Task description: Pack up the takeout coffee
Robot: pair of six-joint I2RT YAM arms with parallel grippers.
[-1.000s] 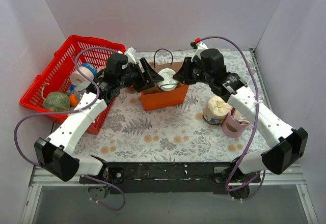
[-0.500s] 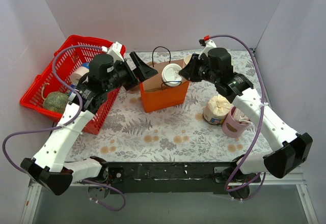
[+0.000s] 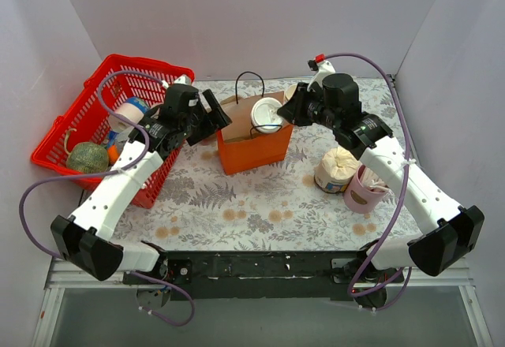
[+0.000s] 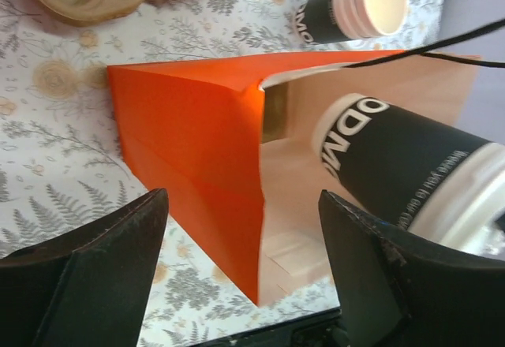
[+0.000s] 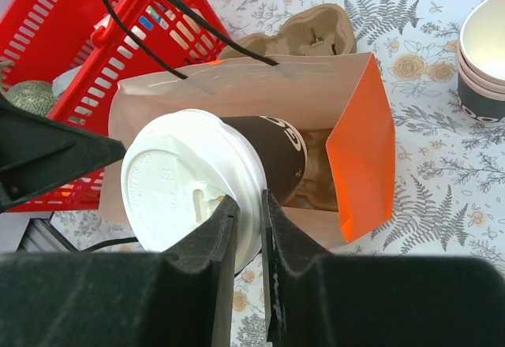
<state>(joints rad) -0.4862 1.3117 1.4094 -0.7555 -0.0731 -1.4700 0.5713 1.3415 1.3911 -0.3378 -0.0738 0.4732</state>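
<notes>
three plain pale walls box the scene in: a back wall [image 3: 252,16], a left wall [image 3: 28,55] and a right wall [image 3: 469,79], all bare, evenly lit, with soft shadows. the desk [image 3: 260,213] is covered in a cream print of brown ferns and flowers. a black bar [image 3: 260,269] runs along its near edge, with a dull grey surface [image 3: 268,323] below it.

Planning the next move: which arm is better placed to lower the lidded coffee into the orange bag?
Right. The right tool pinches the takeout coffee by the lid, partly inside the orange bag. The left tool is open beside the bag, empty.
</notes>
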